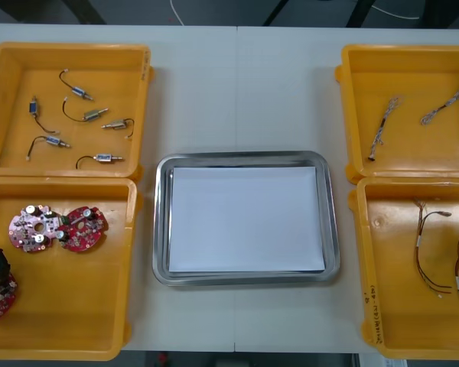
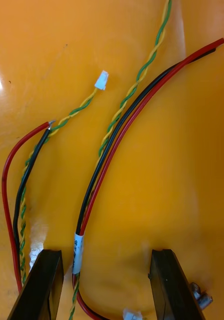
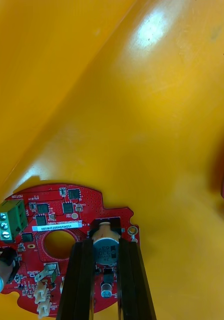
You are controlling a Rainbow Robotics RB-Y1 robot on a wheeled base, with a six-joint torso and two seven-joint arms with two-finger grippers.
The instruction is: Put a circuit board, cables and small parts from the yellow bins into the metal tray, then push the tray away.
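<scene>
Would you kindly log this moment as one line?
left gripper: shut on circuit board, near-left bin | right gripper: open over red-black cable | metal tray: empty

light: bright, overhead | glare: bin [image 3: 152, 29], tray [image 1: 333, 222] | shadows: soft, faint

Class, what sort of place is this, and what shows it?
Probably an electronics kitting bench: yellow bins sort circuit boards, cables and small metal parts beside a metal tray; left gripper on a board, right gripper over cables.
</scene>
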